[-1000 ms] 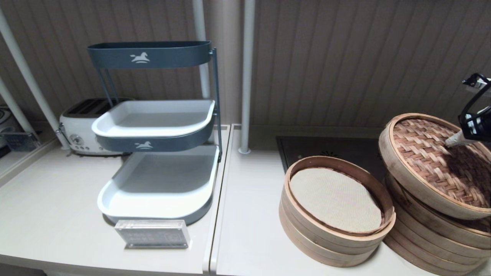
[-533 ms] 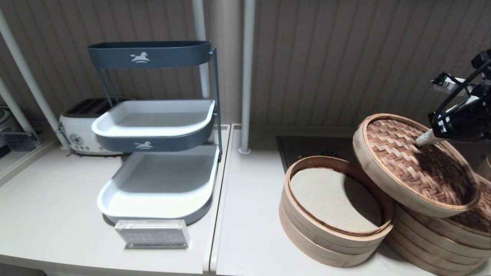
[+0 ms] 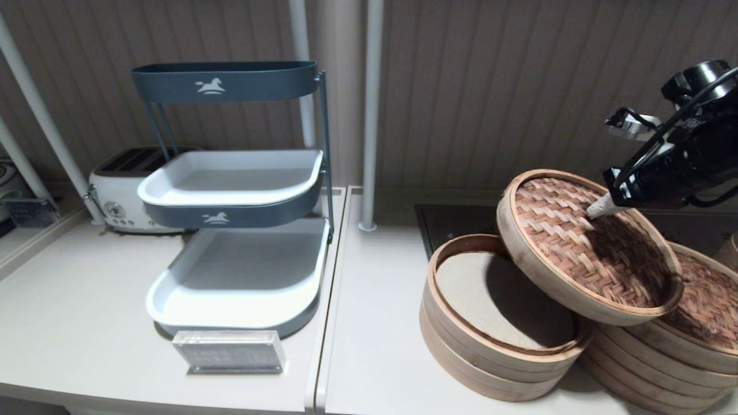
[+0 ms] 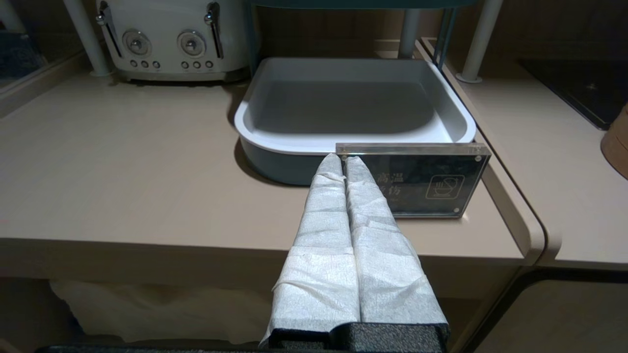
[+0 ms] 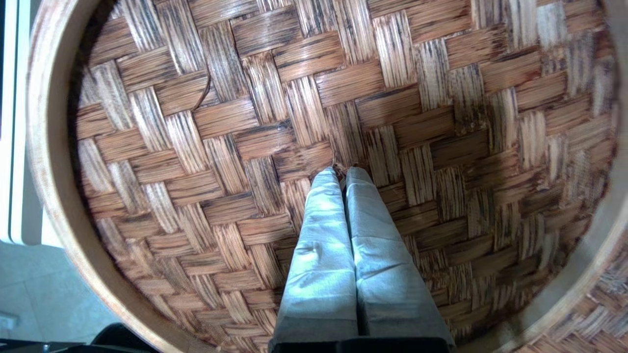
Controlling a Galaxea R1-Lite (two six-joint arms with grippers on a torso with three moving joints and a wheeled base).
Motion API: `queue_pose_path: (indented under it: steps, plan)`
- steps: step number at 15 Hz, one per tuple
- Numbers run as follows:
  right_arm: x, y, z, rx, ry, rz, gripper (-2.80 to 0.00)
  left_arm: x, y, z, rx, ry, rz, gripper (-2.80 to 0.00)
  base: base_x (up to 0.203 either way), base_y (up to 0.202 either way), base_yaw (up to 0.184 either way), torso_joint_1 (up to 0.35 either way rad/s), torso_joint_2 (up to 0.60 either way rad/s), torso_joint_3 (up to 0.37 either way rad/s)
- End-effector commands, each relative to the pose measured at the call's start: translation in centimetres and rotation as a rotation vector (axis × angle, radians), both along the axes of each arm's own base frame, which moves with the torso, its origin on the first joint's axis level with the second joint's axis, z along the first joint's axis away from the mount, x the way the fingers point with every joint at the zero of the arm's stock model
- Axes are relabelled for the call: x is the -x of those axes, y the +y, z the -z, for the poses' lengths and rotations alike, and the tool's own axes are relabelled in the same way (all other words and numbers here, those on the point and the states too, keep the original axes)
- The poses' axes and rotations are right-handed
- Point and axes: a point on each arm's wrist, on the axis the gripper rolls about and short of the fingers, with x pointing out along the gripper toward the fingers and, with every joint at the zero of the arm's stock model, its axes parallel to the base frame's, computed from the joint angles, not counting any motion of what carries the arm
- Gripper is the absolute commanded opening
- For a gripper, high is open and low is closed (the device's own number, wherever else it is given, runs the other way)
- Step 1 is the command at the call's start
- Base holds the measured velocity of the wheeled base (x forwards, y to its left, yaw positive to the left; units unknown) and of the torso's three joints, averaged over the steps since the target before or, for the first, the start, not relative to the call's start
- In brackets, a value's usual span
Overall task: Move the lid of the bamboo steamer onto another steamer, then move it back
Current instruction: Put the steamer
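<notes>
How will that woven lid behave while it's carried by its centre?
The lid probably stays stiff: its bentwood rim holds shape. It likely tips easily, since the right hand pinches only the middle and it hangs tilted. Probably light, being thin weave.

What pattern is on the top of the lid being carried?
A reddish-brown herringbone basket weave on the bamboo steamer lid, clearest in the right wrist view.

**Lid aloft between two steamers**

Hung tilted, the bamboo steamer lid (image 3: 582,245), over the gap between another steamer (image 3: 686,340) at far right and the open steamer (image 3: 490,346) to its left. Further left, the tiered rack (image 3: 236,196), toaster (image 3: 124,193) behind, sign (image 3: 229,350) in front.
</notes>
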Motion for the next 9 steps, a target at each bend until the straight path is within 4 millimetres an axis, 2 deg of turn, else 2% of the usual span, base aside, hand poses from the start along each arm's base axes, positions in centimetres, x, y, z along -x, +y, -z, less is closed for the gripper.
queue_pose_path:
  steps: [1,9]
  plan:
    - [0.0,1.0,0.1,-0.001,0.007,-0.029,-2.80,-0.2,0.0,0.8,-0.001,0.025,0.000,-2.80,0.000,0.000,0.000,0.000,0.00,0.000]
    - [-0.8,5.0,0.1,0.016,0.004,-0.102,-2.80,-0.2,0.0,0.8,0.000,0.025,0.000,-2.80,0.000,0.000,0.000,0.000,0.00,0.000]
